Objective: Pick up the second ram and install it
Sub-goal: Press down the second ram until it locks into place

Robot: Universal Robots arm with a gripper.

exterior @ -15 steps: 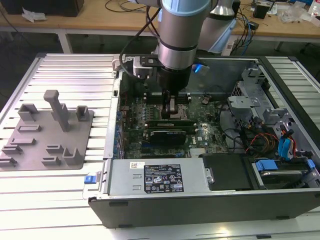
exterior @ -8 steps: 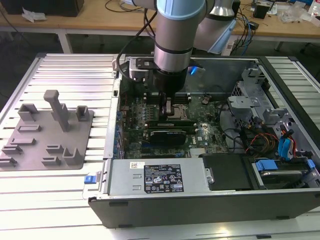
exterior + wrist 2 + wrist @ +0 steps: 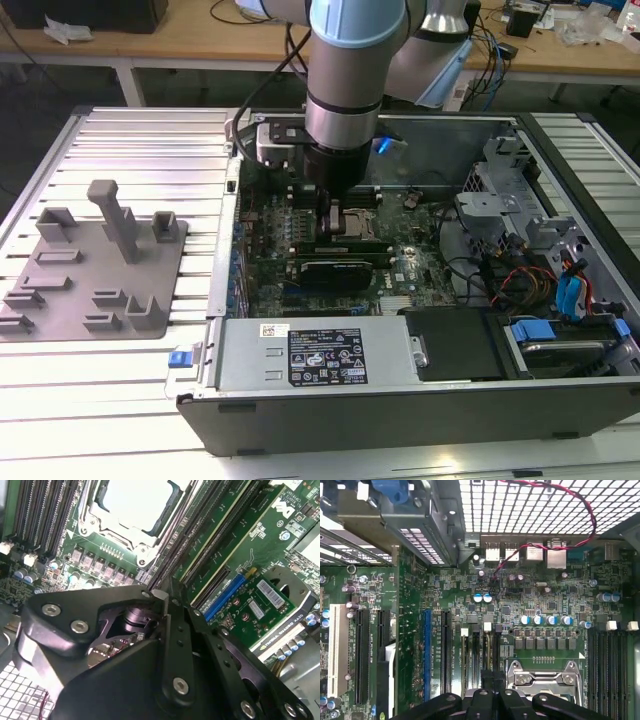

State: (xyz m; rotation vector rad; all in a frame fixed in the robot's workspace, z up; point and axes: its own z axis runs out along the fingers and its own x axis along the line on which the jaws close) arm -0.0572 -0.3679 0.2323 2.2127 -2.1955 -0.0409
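- Your gripper (image 3: pixel 487 690) has its jaws drawn close together, fingertips right down at the DIMM slots (image 3: pixel 482 652) beside the CPU socket (image 3: pixel 545 680); first wrist view shows a thin dark edge between them that looks like the second ram (image 3: pixel 487 676), standing upright over a slot
- Can't tell if it's seated or only resting on top; slot latches too small to read
- Second wrist view: gripper body (image 3: pixel 150 670) blocks the contact spot, more memory slots (image 3: pixel 210 535) and a blue connector (image 3: pixel 225 597) just beyond
- Exterior view: your arm (image 3: pixel 345 90) reaches straight down into the open computer case (image 3: pixel 560 200), gripper over the motherboard (image 3: pixel 300 240) near the graphics card (image 3: pixel 340 268)
- Grey holder tray (image 3: pixel 95 270) on the exterior view's left, well apart from the case, no green stick visible on it
- Judging progress: pickup done, you're at the insertion stage, final press-in unconfirmed
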